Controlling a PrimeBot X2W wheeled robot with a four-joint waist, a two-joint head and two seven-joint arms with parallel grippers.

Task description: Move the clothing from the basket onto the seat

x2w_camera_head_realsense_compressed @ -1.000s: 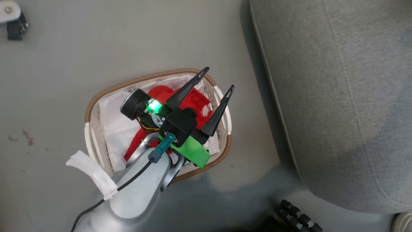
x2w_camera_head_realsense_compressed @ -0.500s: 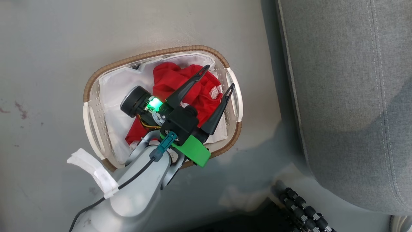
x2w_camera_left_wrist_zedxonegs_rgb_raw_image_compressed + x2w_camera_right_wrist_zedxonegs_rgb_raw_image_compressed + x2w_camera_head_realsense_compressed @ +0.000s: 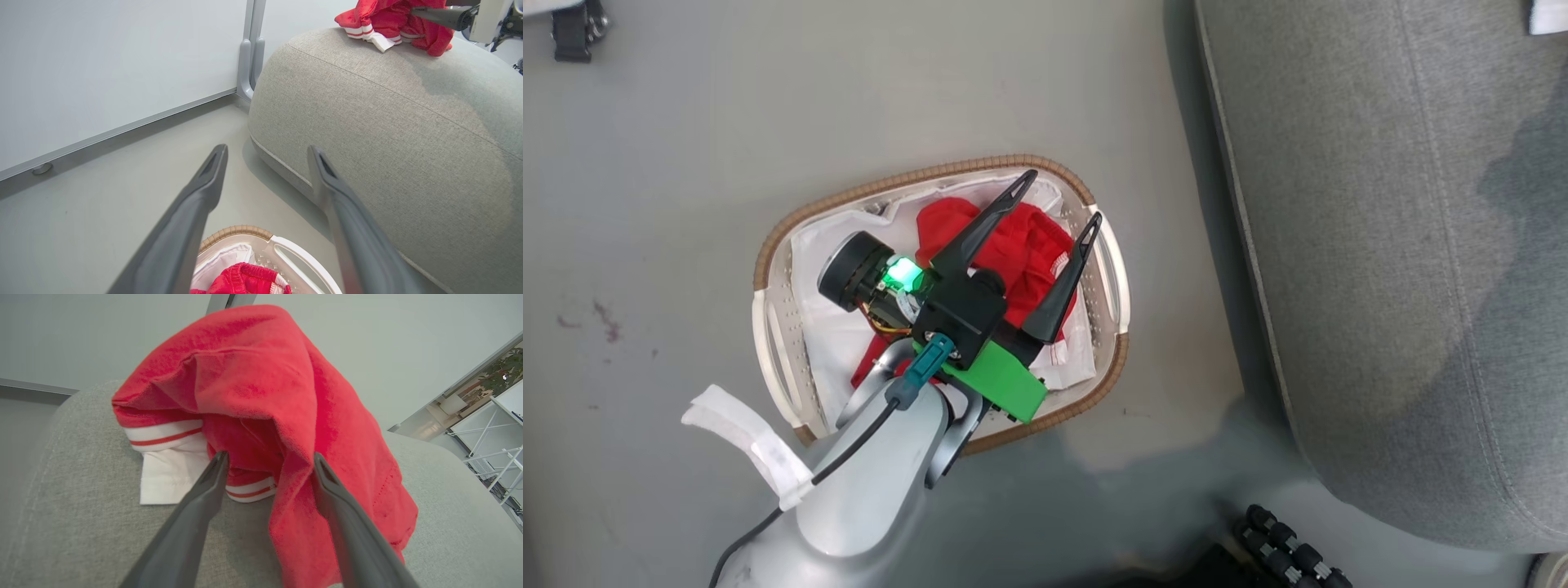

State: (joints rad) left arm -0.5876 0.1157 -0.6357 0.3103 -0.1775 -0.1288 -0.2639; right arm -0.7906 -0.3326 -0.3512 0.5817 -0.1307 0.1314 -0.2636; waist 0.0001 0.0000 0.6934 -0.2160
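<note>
Compared with the head picture half a second earlier, we see basket, seat and floor shifted together, which we read as a camera move and not a move of the things; the left claw (image 3: pixel 1063 195) shows the same spread as before. Its two fingers stand well apart and hold nothing. It hangs above the basket (image 3: pixel 778 327), with the fingertips pointing toward the far rim and the side nearer the seat (image 3: pixel 1380 245). The basket stands on the floor (image 3: pixel 670 204) beside the seat, with a strip of floor between them. Part of the clothing (image 3: pixel 1021 245) lies bunched inside the basket on the white liner (image 3: pixel 829 327), in the half nearer the seat. In the left wrist view the same fingers frame the floor between the basket rim and the seat front. A red garment (image 3: pixel 261 375) with white striped trim lies heaped on top of the seat. The right claw (image 3: pixel 269 454) is at this garment with its fingers apart. A fold of red cloth hangs between them and drapes against one finger, and the fingers are not closed on it.
</note>
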